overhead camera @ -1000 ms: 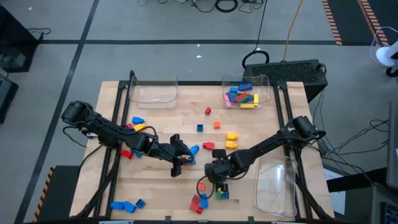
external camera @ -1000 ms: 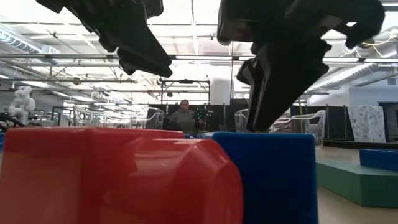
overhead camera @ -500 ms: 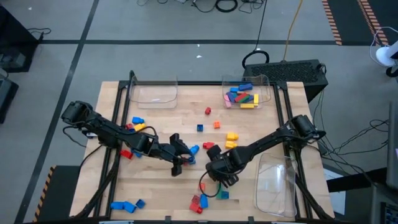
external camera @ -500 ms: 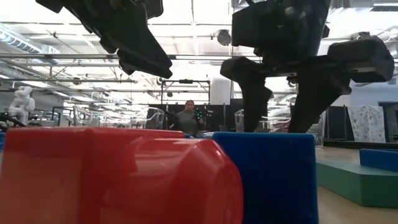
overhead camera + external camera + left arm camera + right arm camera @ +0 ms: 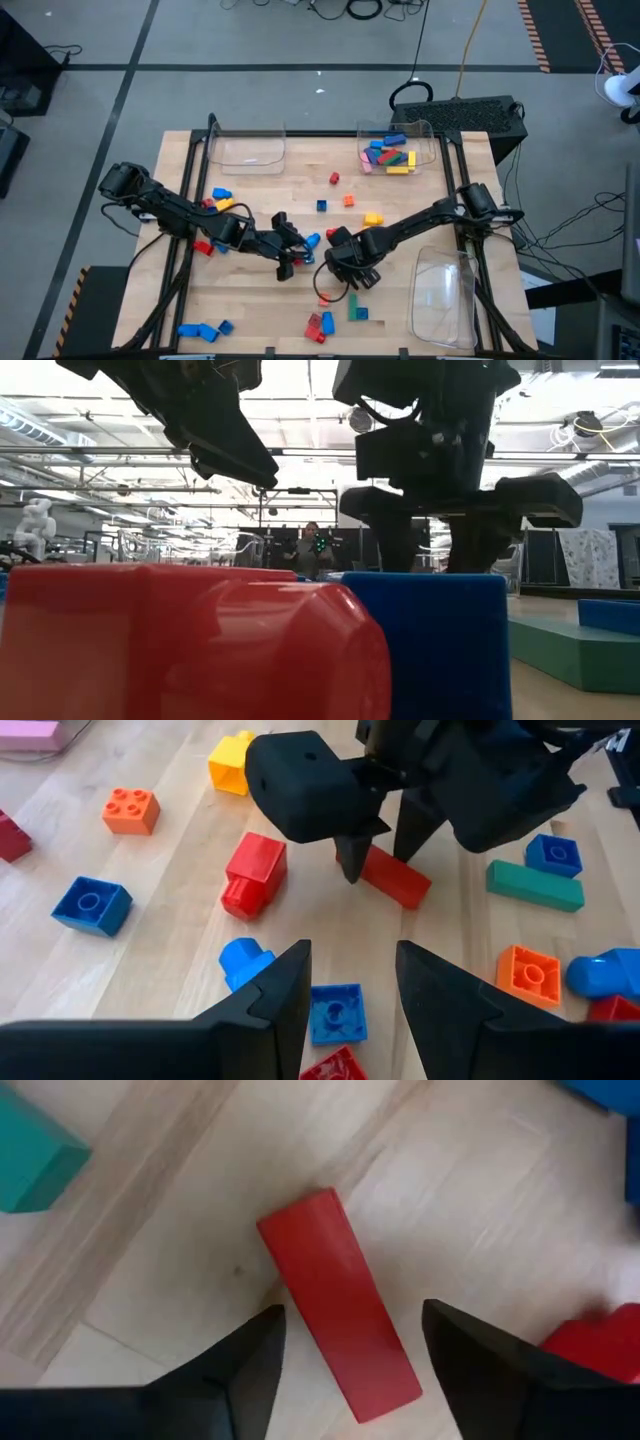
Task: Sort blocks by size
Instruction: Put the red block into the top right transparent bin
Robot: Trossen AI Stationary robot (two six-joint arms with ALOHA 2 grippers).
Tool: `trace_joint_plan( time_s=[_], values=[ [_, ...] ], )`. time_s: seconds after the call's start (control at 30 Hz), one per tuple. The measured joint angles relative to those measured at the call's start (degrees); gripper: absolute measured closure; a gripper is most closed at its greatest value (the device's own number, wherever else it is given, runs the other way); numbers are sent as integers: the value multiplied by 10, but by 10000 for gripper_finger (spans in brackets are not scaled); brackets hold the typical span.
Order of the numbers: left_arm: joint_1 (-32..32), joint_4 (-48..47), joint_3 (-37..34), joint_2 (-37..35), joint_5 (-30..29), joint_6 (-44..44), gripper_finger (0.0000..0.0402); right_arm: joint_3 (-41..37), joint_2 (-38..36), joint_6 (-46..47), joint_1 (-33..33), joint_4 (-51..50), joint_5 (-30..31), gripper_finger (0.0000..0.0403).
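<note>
A red bar block (image 5: 335, 1305) lies flat on the wooden table; it also shows in the left wrist view (image 5: 395, 878). My right gripper (image 5: 345, 1342) is open and points down over it, one finger on each side of the bar, and I see no touch. In the high view my right gripper (image 5: 338, 272) is near the table's middle and hides the bar. My left gripper (image 5: 290, 262) is open and empty just to its left, well above a small blue brick (image 5: 335, 1010). Loose blocks lie around: a red one (image 5: 255, 870), a green bar (image 5: 535, 885), an orange one (image 5: 530, 975).
A clear tray (image 5: 395, 150) at the far right holds several blocks. An empty clear tray (image 5: 250, 150) stands at the far left and another (image 5: 445, 295) at the right edge. A red block (image 5: 190, 640) and a blue block (image 5: 430, 640) lie close before the low camera.
My right gripper has gone from over the green and blue blocks near the front toward the table's far side. It has turned about on the way and now stands over the red bar. My left arm has kept still.
</note>
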Motion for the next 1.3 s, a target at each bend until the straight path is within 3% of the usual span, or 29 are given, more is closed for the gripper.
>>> trace_joint_plan(
  time_s=[0.13, 0.33, 0.77, 1.07, 1.3],
  values=[
    [0, -2, 0, 0, 0, 0, 253, 0, 0, 8, -3, -3, 0, 229],
    [0, -6, 0, 0, 0, 0, 253, 0, -1, 55, -18, -3, -6, 342],
    [0, -9, 0, 0, 0, 0, 253, 0, -47, 119, -49, -81, -23, 343],
    [0, -11, 0, 0, 0, -1, 253, 0, -143, 146, -96, -204, 96, 395],
    [0, -12, 0, 0, 0, -14, 253, 0, -215, 178, -169, -205, 105, 387]
  ],
)
